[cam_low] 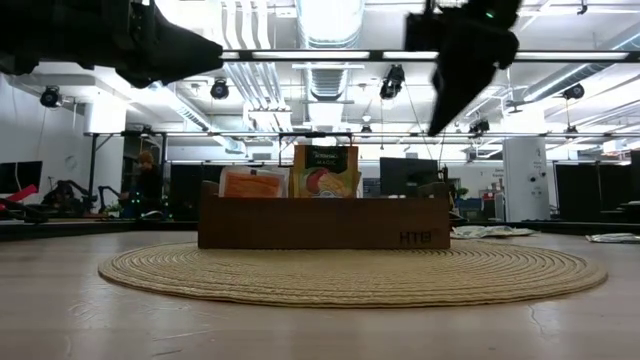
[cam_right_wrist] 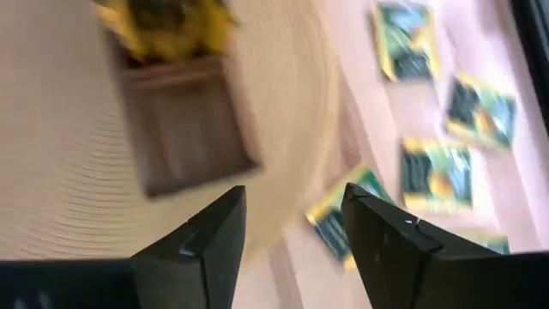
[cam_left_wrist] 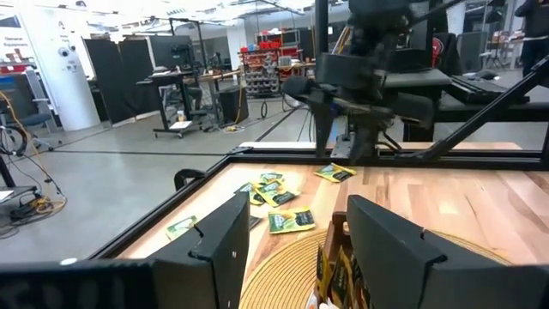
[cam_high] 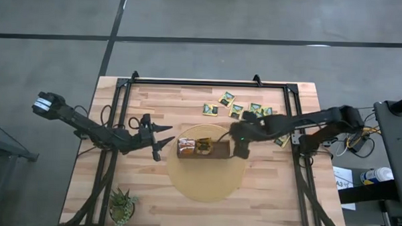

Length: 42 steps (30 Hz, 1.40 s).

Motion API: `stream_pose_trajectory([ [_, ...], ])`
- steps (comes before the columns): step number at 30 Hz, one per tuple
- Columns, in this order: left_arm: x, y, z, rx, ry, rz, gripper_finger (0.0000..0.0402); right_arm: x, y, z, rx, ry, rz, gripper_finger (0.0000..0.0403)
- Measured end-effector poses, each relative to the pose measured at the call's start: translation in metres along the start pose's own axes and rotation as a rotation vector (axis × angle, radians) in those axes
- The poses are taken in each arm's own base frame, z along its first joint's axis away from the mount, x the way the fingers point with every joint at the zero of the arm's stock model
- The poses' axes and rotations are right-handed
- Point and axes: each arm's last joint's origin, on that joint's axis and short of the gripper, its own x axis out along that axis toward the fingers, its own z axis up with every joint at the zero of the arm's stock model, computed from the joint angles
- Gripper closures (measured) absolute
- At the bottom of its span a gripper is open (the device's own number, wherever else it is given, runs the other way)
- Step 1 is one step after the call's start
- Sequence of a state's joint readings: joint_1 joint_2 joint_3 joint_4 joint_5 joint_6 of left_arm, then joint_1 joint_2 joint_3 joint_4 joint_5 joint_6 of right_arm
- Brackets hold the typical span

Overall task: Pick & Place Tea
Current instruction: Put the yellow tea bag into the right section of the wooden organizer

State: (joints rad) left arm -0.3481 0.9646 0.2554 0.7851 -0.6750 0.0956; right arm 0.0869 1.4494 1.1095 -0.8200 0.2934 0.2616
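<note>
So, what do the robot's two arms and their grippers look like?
Both arms are dark, almost black, built of slim jointed segments with thin cables running along them. The left arm has a white block with dark stripes at its outer end. The right arm shows a small green light near its wrist. The left gripper and right gripper each have two flat, angular black fingers.

Tea sachets: orange one (cam_low: 253,184) and green-yellow one (cam_low: 325,171) stand upright in wooden box (cam_low: 322,223), left end, on round woven mat (cam_high: 206,185). Loose green-yellow sachets (cam_high: 226,98) lie flat, scattered on desk (cam_high: 188,99) beyond mat, toward right rear.
</note>
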Motion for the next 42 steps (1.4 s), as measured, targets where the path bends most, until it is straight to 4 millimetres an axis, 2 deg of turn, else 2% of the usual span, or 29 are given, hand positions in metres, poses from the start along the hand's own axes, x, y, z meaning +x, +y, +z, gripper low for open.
stream_pose_trajectory([
  [3, 0.001, 0.0, -0.001, -0.007, 0.005, 0.001, 0.0212, -0.001, -0.016, -0.022, 0.097, 0.011, -0.021, 0.0216],
  [8, 0.004, 0.003, -0.004, -0.031, 0.018, 0.024, 0.0212, 0.01, -0.038, -0.057, 0.217, 0.014, -0.049, 0.0213],
  [12, 0.014, 0.016, -0.005, -0.084, 0.014, -0.006, 0.0212, 0.021, -0.053, -0.078, 0.272, 0.04, -0.084, 0.0214],
  [15, 0.025, 0.035, -0.007, -0.141, 0.016, -0.073, 0.0212, 0.028, -0.062, -0.088, 0.3, 0.072, -0.11, 0.0213],
  [20, 0.036, 0.071, -0.016, -0.2, 0.067, 0.025, 0.0212, 0.037, -0.079, -0.096, 0.349, 0.114, -0.149, 0.0216],
  [23, 0.037, 0.083, -0.021, -0.191, 0.105, 0.084, 0.0212, 0.041, -0.089, -0.099, 0.392, 0.125, -0.153, 0.0215],
  [28, 0.038, 0.087, -0.016, -0.136, 0.07, 0.07, 0.0212, 0.049, -0.106, -0.1, 0.473, 0.078, -0.047, 0.0213],
  [32, 0.04, 0.087, -0.004, -0.122, 0.014, 0.052, 0.0212, 0.052, -0.118, -0.103, 0.495, 0.071, -0.06, 0.0215],
  [42, 0.04, 0.087, -0.004, -0.092, 0.036, 0.034, 0.0212, 0.063, -0.123, -0.113, 0.356, 0.096, -0.075, 0.0215],
])
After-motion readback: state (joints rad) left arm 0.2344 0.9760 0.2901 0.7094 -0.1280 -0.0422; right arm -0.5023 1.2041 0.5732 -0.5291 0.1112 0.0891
